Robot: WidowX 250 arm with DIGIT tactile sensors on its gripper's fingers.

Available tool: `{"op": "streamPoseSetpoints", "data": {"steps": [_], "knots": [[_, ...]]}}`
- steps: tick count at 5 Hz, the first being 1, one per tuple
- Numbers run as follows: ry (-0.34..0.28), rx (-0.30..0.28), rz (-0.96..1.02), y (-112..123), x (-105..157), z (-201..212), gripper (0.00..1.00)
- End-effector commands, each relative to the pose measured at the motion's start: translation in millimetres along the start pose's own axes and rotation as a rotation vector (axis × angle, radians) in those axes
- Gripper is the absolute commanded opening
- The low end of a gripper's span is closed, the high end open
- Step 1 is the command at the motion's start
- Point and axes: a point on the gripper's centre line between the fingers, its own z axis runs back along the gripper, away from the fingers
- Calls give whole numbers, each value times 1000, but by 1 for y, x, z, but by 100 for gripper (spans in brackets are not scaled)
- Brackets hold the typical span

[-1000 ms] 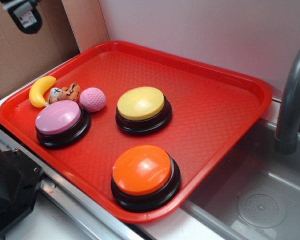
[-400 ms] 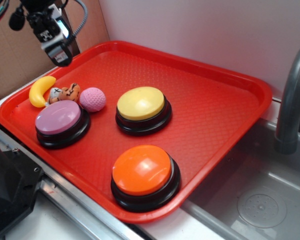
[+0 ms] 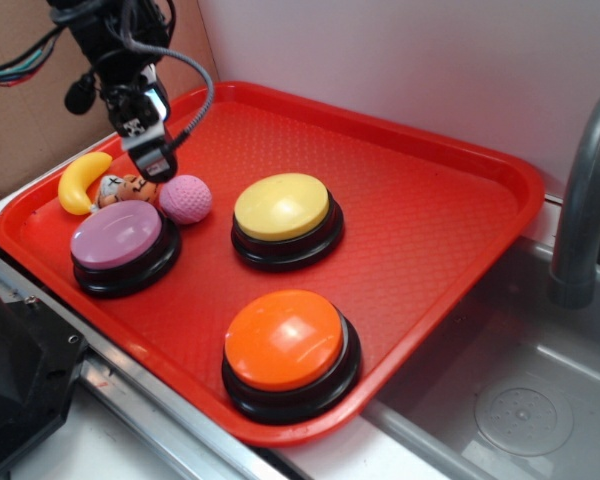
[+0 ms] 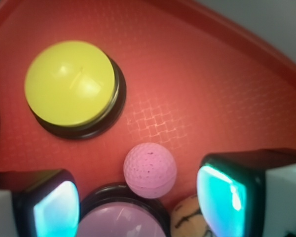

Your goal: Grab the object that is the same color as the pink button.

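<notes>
My hand [image 4: 138,202] is open wide: in the wrist view its two fingers [image 4: 227,195] stand far apart at the lower corners, and nothing is held between them. Between the fingers, at the lower edge, I see the top of the pink button [image 4: 121,221]. Just beyond it lies the ball [image 4: 150,170], pink and dimpled, touching or almost touching the button's black rim. To the right of the button, partly hidden by my right finger, is a small orange toy [image 4: 190,217] with dark lines. Farther away on the red tray [image 4: 207,89] stands the yellow button [image 4: 70,84], apart from the ball.

In the exterior view my hand [image 3: 150,160] hangs above the left back part of the tray [image 3: 430,230], over the orange toy [image 3: 130,187] and just left of the ball [image 3: 185,198]. The ball lies between the pink button [image 3: 117,235] and the yellow button [image 3: 281,207]. A banana [image 3: 80,180] lies at the tray's left edge, beside the toy. The orange button [image 3: 285,340] stands at the front, well apart from the ball. To the right of the tray there are a grey sink [image 3: 520,400] and a faucet [image 3: 585,200].
</notes>
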Motion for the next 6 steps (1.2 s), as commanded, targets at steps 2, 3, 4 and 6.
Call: {"op": "streamPoseSetpoints", "data": {"steps": [2,3,4,6], "knots": [[-3,-21,44,9,-8,-44,100],[-4,-35,40,9,-7,-51,100],[55,-42,46,11,-9,-60,63],[90,-33,107,20,-17,-64,0]]}}
